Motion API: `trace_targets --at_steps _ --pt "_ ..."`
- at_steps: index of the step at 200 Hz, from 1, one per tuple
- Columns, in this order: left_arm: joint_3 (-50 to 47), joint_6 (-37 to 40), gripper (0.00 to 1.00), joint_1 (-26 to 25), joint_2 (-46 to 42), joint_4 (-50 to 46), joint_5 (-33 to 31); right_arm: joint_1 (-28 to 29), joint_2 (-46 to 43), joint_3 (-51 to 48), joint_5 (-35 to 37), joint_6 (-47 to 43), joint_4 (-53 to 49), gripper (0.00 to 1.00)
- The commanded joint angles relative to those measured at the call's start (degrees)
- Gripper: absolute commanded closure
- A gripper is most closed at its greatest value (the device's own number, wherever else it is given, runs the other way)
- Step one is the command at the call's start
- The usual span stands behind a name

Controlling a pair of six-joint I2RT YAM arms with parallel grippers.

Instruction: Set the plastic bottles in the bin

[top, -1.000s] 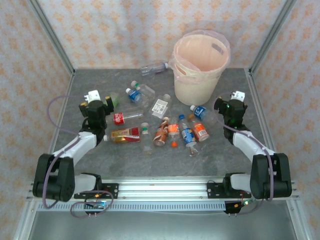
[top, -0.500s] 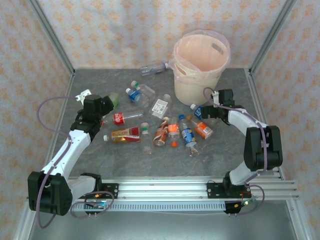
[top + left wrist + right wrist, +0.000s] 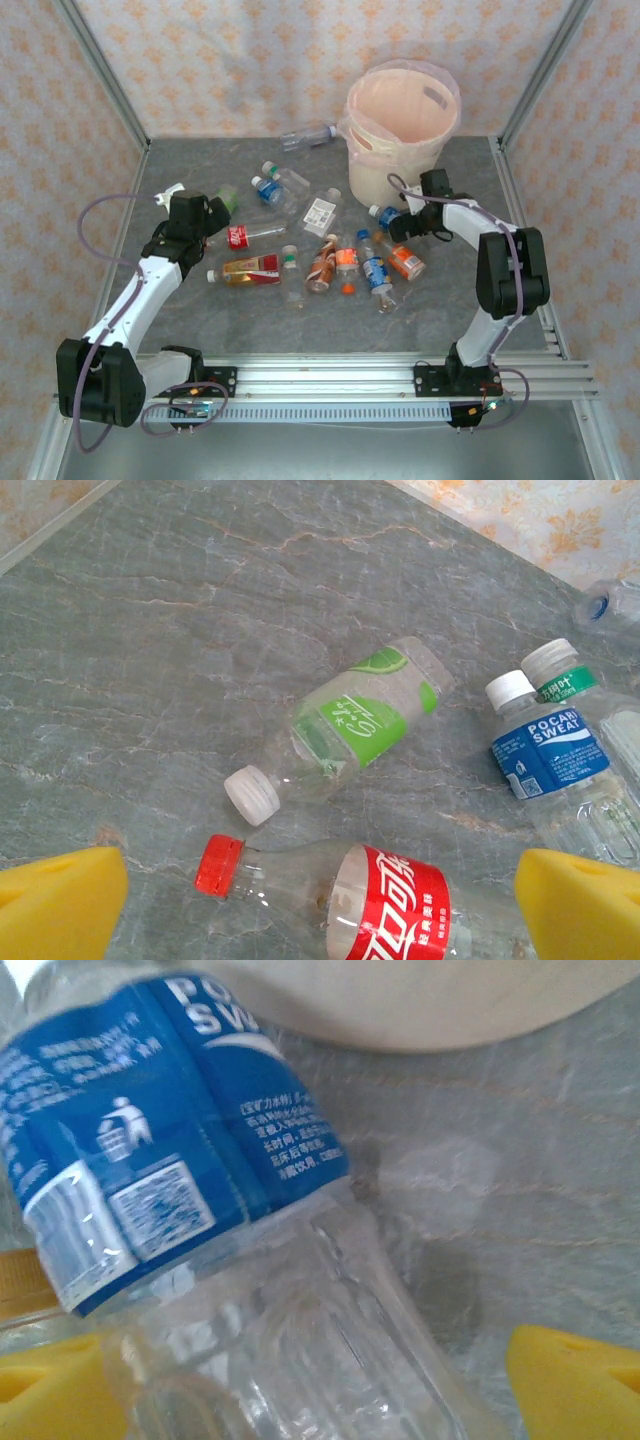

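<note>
Now, blue-label bottle (image 3: pixel 150 1160): lying on bench (image 3: pixel 200 320), at 6 o'clock of bin (image 3: pixel 395 180), just beside it.
Handling: likely light, thin-walled, slippery; grasp across ribbed clear body.
Right end effector (image 3: pixel 315 1385): spread, straddling that bottle.
Left end effector (image 3: pixel 320 905): spread above red-label bottle (image 3: pixel 395 915).

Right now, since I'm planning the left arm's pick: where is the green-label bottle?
In the left wrist view the green-label bottle lies on its side mid-frame, just beyond the red-label bottle and left of the blue-label bottle.
</note>
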Motion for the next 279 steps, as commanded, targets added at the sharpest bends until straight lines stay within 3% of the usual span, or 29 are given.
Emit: trace_targets --at_steps 1,22,56,90,113,148,182,207,228,250,264,279 --pt "1.6 -0.7 0.0 -0.4 0.6 -1.7 -0.2 -0.1 -0.1 -1.7 -1.5 -2.0 -5.4 0.05" --pt "1.5 -0.6 0.0 -0.4 0.9 -1.5 0.1 0.6 1.3 -1.4 3.6 -0.3 -4.5 0.06" --pt "1.5 -0.8 0.0 -0.5 0.9 -1.7 0.5 1.0 -0.2 -2.7 6.0 0.8 -1.5 0.28" --pt "2.2 -3.6 0.0 -0.4 0.9 -3.8 0.8 1.0 -7.8 -7.8 7.9 -0.3 3.1 0.38" --pt "4.2 -6.4 0.0 -0.4 2.2 -7.3 0.8 1.1 -15.7 -12.9 4.2 -0.8 8.2 0.46" --pt "5.5 -10.5 0.0 -0.4 2.3 -10.8 1.1 2.8 -25.7 -16.1 -3.5 -2.0 12.6 0.49" --pt "5.3 -13.8 0.0 -0.4 -0.4 -12.3 1.4 4.9 -30.2 -10.8 -17.4 0.3 11.1 0.48" --pt "5.0 -15.0 0.0 -0.4 -1.9 -13.2 1.9 5.0 -32.2 -6.2 -23.8 6.7 18.5 0.48" --pt "4.7 -15.4 0.0 -0.4 -2.3 -14.0 2.5 5.0 -31.1 0.9 -20.2 11.7 21.8 0.48" --pt "4.3 -15.9 0.0 -0.5 -2.4 -15.0 3.2 5.0 -27.4 8.8 -8.8 15.9 21.0 0.49" --pt "3.9 -16.3 0.0 -0.4 -2.2 -15.6 4.4 5.0 -22.6 15.4 1.7 17.5 16.7 0.5" --pt "4.1 -16.9 0.0 -0.5 -2.1 -17.1 5.2 4.9 -17.0 23.7 6.9 16.9 9.5 0.49"
